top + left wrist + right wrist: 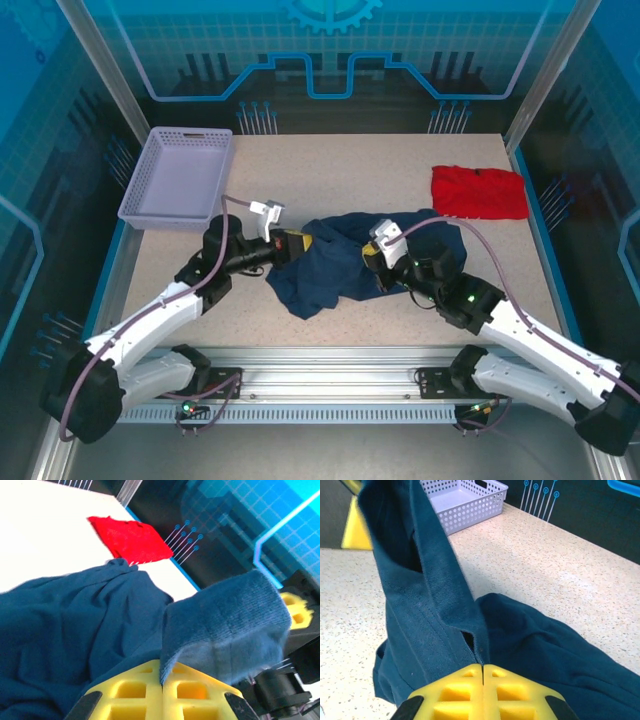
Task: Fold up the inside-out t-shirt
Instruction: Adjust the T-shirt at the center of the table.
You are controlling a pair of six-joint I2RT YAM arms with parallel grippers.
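A speckled table (350,170) carries the inside-out t-shirt (330,270), which lies bunched in a dark navy heap at the centre near the front edge, not yet spread flat and with no fold made. A lavender perforated basket (180,180) sits at the far left corner and a bright red folded garment (478,192) at the far right, both well apart from the shirt and out of the working area. The left gripper (290,245) holds up the heap's left edge with its yellow fingers pressed together; its wrist camera shows a flap of blue cloth pinched in the seam between them and draped over the tips. The right gripper (372,258) holds up the heap's middle-right, likewise closed tight, and its wrist view shows a hemmed ridge of the shirt rising taut out of the join of its fingers. Two pinches on opposite sides suggest the arms mean to draw the cloth apart and lay it flat before any fold, a step that looks barely begun.
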